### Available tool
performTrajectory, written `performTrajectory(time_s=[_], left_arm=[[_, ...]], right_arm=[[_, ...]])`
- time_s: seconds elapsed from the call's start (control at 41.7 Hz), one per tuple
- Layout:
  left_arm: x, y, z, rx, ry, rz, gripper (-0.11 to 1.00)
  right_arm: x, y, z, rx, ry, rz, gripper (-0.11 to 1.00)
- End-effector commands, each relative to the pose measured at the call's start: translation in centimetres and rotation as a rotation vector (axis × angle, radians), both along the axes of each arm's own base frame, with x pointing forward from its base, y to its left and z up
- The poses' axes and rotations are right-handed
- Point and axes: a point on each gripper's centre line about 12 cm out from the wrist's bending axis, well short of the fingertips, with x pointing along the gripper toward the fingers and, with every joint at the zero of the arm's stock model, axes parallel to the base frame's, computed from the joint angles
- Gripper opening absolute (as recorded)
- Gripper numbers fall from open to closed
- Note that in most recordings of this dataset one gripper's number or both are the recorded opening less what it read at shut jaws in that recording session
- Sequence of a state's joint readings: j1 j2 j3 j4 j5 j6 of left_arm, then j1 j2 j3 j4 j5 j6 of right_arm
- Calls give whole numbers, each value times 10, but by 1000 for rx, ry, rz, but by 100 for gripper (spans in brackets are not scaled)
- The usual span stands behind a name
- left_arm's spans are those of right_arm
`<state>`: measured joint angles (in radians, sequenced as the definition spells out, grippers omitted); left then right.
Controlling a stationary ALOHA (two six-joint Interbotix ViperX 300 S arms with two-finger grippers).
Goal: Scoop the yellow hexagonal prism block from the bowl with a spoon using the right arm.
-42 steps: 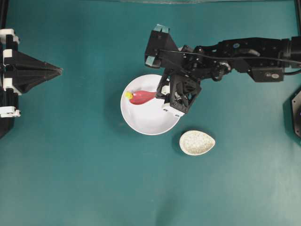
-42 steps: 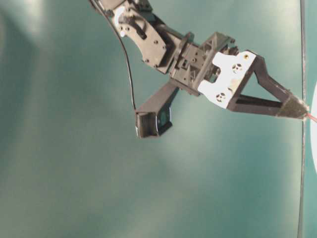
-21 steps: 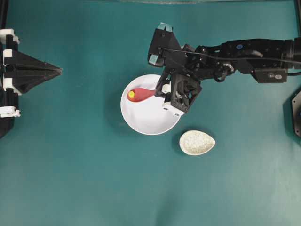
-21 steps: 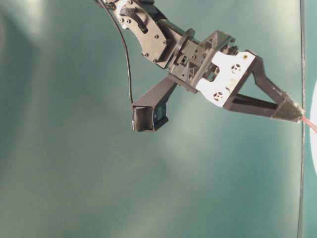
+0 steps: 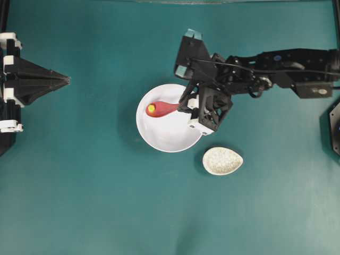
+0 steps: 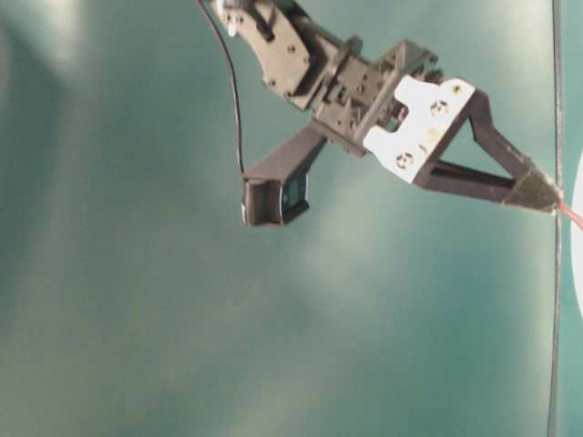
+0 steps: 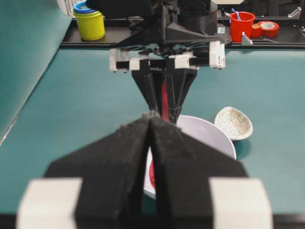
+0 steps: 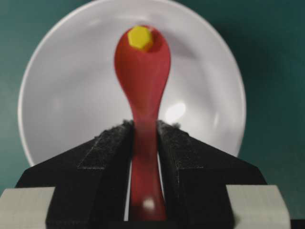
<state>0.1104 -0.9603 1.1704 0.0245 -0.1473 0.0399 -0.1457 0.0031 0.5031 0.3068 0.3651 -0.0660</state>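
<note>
The red-pink spoon (image 5: 163, 109) hangs over the left part of the white bowl (image 5: 170, 139), scoop pointing left. In its scoop lies the yellow hexagonal prism block (image 5: 151, 108), near the scoop's far end (image 8: 140, 37). My right gripper (image 5: 184, 106) is shut on the spoon's handle (image 8: 144, 143), both pads pressed against it over the bowl (image 8: 62, 95). At the far left my left gripper (image 5: 67, 81) stays shut and holds nothing; its tips (image 7: 151, 116) meet, facing the bowl (image 7: 212, 136). The table-level view shows the right gripper (image 6: 545, 196) and a sliver of spoon handle (image 6: 572, 215).
A small speckled teardrop dish (image 5: 222, 161) lies just right of and below the bowl. Beyond the table's far edge in the left wrist view stand a yellow jar (image 7: 90, 21), a red cup (image 7: 242, 25) and a red tape roll (image 7: 268, 27).
The yellow block, at the spoon's tip one second ago, now lies in the scoop. The right arm has drawn back slightly to the right with the spoon. The left arm has not moved.
</note>
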Motion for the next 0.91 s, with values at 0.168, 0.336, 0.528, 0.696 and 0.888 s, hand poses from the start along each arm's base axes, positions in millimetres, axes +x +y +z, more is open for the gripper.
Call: performTrajectory(time_s=[0.168, 0.336, 0.528, 0.696, 0.888], left_arm=[[2, 1, 7, 6, -16, 2, 0], [2, 1, 7, 6, -16, 2, 0], [2, 1, 7, 7, -18, 2, 0], [2, 1, 8, 5, -19, 2, 0], [2, 0, 9, 6, -26, 1, 0]], right_arm=[[-18, 14, 21, -39, -163, -6, 23], [-36, 23, 32, -76, -302, -12, 23], [-59, 27, 48, -88, -390, -16, 23], [-71, 28, 60, -89, -423, -13, 23], [-74, 29, 62, -90, -428, -11, 23]])
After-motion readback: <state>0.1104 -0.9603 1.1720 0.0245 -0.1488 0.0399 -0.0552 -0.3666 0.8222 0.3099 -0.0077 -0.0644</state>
